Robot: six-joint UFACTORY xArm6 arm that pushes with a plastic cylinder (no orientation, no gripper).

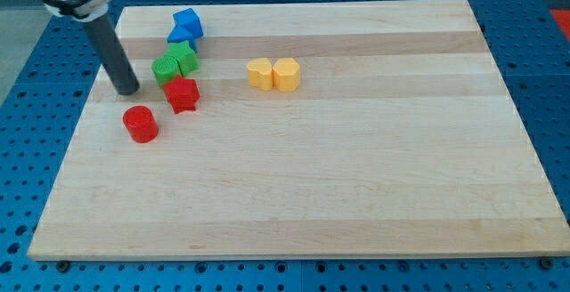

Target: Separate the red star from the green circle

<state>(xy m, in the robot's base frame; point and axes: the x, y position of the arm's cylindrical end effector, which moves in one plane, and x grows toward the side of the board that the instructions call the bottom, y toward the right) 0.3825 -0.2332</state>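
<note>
Pale wooden board on blue pegboard

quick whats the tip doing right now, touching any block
My tip: no gripper, holds nothing; sits left of the red star and green blocks, touching none.

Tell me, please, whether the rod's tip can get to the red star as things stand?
Probably yes. My tip sits just to the view's left of the red star, with bare board between them; the green blocks lie above that path.
</note>
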